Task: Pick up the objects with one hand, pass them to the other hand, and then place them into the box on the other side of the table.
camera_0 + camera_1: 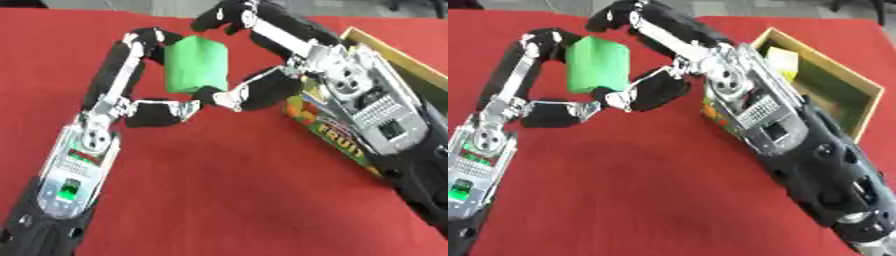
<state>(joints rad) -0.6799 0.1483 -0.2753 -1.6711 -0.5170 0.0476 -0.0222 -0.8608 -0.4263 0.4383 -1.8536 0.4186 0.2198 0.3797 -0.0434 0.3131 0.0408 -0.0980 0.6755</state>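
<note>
**Desk:** What does the frame catch?

**Photographer:** The hand-over itself. A green block (197,65) hangs above the red surface (227,200), between the two hands. The left hand (144,107) has a long finger running up the block's far-left edge and its thumb curled in under the bottom. The right hand (262,55) reaches fingers over the top and brings its thumb against the lower right corner.

**Desk:** Who has it, then?

**Photographer:** Both hands are at it, though which one carries the weight can't be told.

**Desk:** And the box?

**Photographer:** The box (859,80) sits on the robot's right, partly hidden under the right forearm, its side printed with fruit artwork. Something pale yellow (782,61) already lies inside, so at least one delivery looks done.

**Desk:** What remains?

**Photographer:** By my reading, the pick-up is finished and the pass is mid-way. Left to do: the left hand releases, the right swings the block over the box wall and drops it in. No other loose objects show on the surface.
</note>
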